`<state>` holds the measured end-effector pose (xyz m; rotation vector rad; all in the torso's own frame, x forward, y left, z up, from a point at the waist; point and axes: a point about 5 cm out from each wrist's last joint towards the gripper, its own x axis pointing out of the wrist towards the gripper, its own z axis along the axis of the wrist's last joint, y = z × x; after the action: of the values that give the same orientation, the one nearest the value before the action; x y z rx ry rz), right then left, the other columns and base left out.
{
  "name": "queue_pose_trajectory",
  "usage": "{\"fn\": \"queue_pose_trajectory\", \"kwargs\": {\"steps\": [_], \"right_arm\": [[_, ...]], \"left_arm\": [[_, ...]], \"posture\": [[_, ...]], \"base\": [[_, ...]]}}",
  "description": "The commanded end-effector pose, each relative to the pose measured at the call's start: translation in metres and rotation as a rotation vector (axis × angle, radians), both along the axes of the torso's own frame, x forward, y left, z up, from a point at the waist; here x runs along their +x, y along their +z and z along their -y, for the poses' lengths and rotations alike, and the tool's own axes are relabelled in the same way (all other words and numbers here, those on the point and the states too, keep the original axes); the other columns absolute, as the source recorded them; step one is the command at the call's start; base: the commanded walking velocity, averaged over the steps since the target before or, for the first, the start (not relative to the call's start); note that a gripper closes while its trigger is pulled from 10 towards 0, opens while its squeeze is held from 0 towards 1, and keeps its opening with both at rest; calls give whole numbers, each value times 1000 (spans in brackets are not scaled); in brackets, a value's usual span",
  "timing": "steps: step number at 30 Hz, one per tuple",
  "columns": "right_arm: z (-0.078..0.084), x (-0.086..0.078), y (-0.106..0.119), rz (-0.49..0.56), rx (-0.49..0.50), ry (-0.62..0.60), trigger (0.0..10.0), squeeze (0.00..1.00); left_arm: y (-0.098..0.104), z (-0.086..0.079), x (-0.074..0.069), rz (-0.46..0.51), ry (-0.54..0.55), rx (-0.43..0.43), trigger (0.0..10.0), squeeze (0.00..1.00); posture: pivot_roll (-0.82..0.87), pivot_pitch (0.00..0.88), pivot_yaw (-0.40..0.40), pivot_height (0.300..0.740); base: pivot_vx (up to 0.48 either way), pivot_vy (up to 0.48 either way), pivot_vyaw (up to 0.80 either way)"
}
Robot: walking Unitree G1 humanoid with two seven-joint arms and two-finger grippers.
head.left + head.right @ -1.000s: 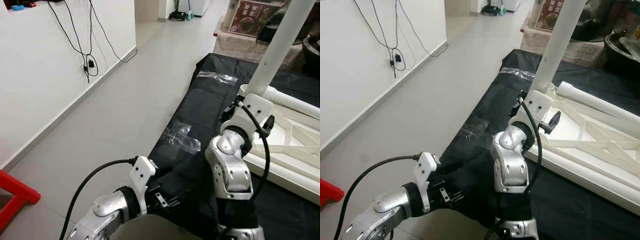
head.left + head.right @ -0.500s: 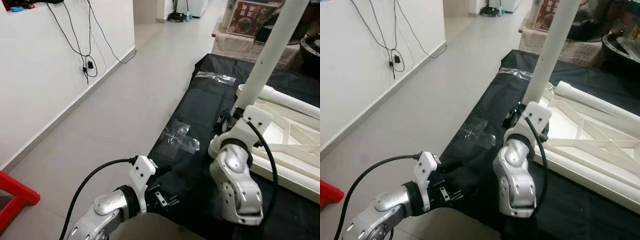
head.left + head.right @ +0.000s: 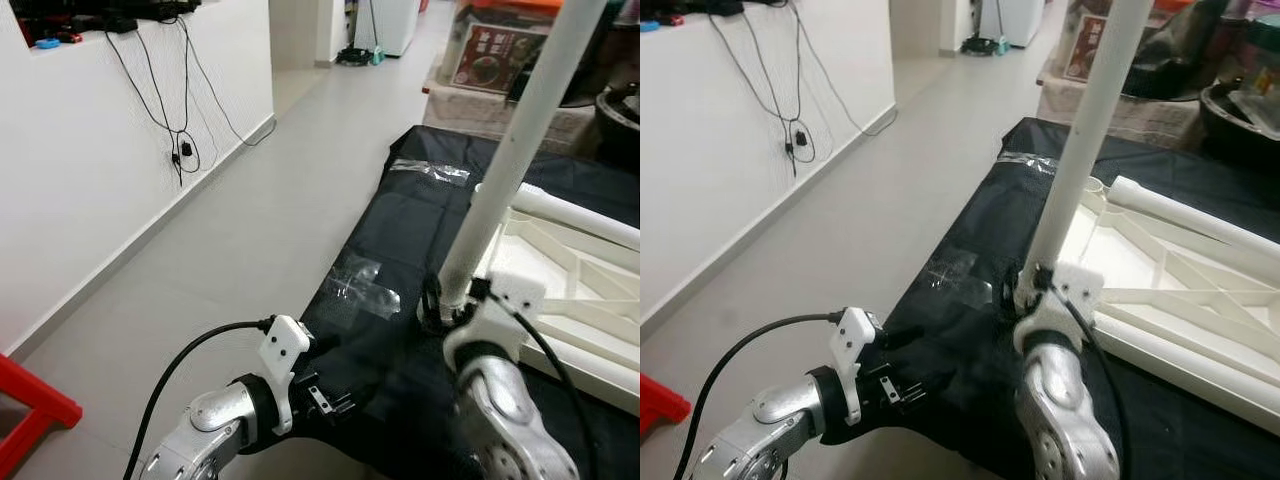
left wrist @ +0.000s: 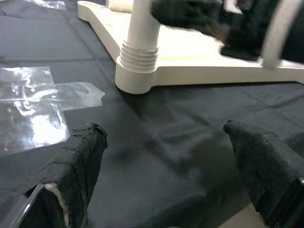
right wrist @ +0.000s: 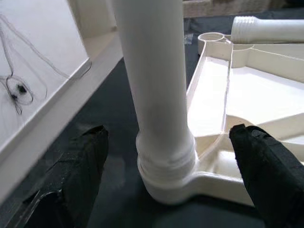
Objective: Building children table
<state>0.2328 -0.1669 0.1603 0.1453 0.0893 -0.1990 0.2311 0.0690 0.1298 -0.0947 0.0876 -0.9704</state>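
Straddling the upright table leg (image 5: 156, 95), right hand (image 5: 166, 156) seemingly open.

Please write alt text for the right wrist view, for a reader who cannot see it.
A white table leg stands upright in the corner socket of an upturned white tabletop, between the open right gripper's two black fingers, which do not touch it. A second leg lies across the tabletop's far edge, all on a black sheet.
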Motion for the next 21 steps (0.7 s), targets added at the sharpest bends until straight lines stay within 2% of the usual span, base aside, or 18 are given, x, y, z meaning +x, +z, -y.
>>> {"fn": "queue_pose_trajectory", "kwargs": {"steps": [1,3,4,6,9,11,13,14,15,16,18,19,21], "right_arm": [[-2,-2,1,6,8,30,10000,0],[2,-6,-3,-8,-12,43,10000,0],[21,-15,-17,-49,-102,69,10000,0],[34,-20,-23,-66,-126,93,10000,0],[70,-10,-30,-153,-279,113,10000,0],[70,-10,-30,-153,-279,113,10000,0],[94,-2,-30,-195,-329,133,10000,0],[94,-2,-30,-195,-329,133,10000,0],[108,2,-28,-204,-325,127,10000,0],[108,2,-28,-204,-325,127,10000,0],[125,11,-17,-170,-320,99,10000,0],[125,11,-17,-170,-320,99,10000,0],[124,17,-6,-107,-296,103,10000,0]], "left_arm": [[-4,0,0,-9,7,6,10000,0],[-5,-1,0,-10,11,6,10000,0],[-7,-1,0,-8,22,15,10000,0],[-7,-1,1,-5,26,21,10000,0],[-9,0,1,-6,28,28,10000,0],[-9,0,1,-6,28,28,10000,0],[-9,1,1,-6,29,33,10000,0],[-9,1,1,-6,29,33,10000,0],[-9,1,0,-5,30,39,10000,0],[-9,1,0,-5,30,39,10000,0],[-10,1,-1,-3,32,51,10000,0],[-10,1,-1,-3,32,51,10000,0],[-10,1,-1,0,34,64,10000,0]], "posture": [[144,32,-40,740],[137,18,-38,740],[136,7,-38,740],[136,7,-38,740],[131,19,-40,740],[131,19,-40,740],[132,27,-41,740],[132,27,-41,740],[133,30,-43,740],[133,30,-43,740],[133,34,-43,740],[133,34,-43,740],[139,42,-46,740]], "base": [[0,0,0],[0,0,0],[0,0,0],[0,0,0],[0,0,0],[0,0,0],[0,0,0],[0,0,0],[0,0,0],[0,0,0],[0,0,-209],[0,0,-419],[0,0,-791]]}}
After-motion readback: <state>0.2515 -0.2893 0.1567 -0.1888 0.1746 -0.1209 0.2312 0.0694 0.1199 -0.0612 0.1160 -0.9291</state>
